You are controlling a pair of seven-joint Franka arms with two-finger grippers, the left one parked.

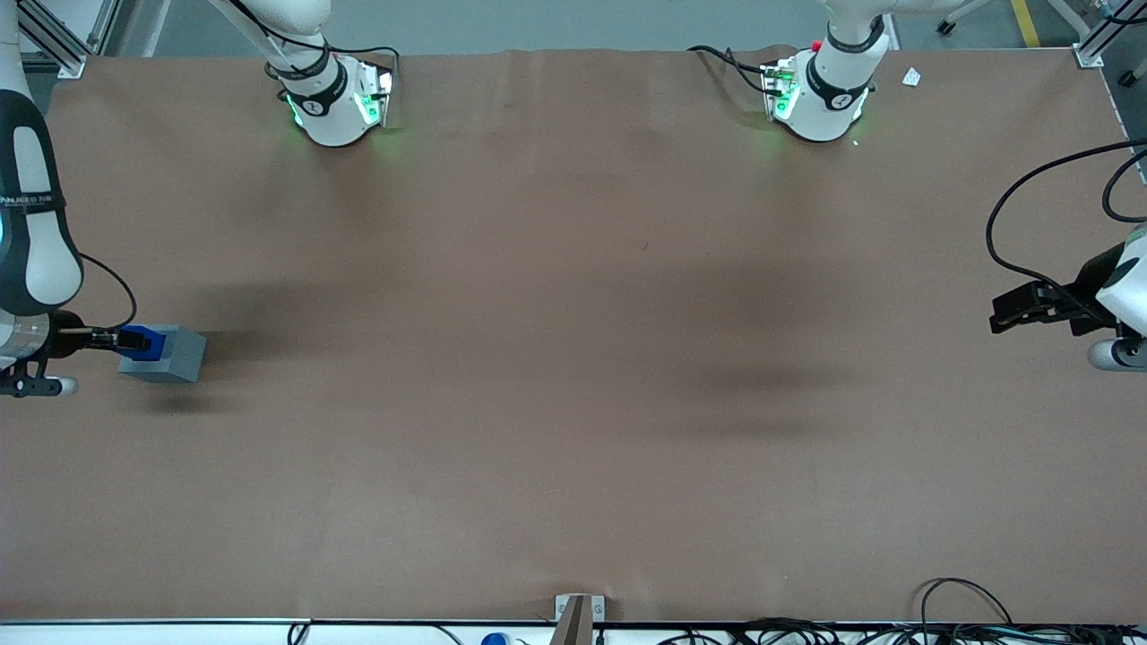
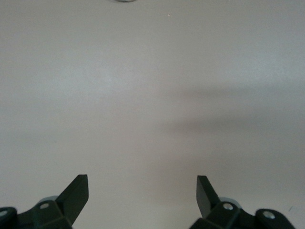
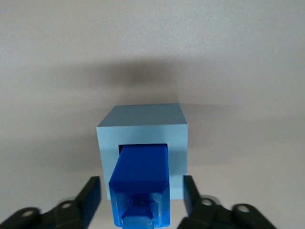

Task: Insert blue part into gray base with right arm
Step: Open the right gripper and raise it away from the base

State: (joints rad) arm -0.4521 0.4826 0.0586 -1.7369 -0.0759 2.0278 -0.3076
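Note:
The blue part (image 3: 141, 179) stands with one end inside the square recess of the gray base (image 3: 143, 121), and its other end sticks out toward the wrist camera. My right gripper (image 3: 140, 183) is open around the protruding end. Each finger (image 3: 90, 200) stands off the block's sides with a visible gap. In the front view the gray base (image 1: 175, 356) rests on the brown table near the working arm's end. There the blue part (image 1: 139, 339) pokes out of it toward the gripper (image 1: 107, 339).
The brown mat (image 1: 573, 358) covers the whole table. Two white arm bases (image 1: 336, 98) (image 1: 820, 94) stand along the edge farthest from the front camera. A small metal bracket (image 1: 578, 614) sits at the nearest edge, with cables (image 1: 963, 618) beside it.

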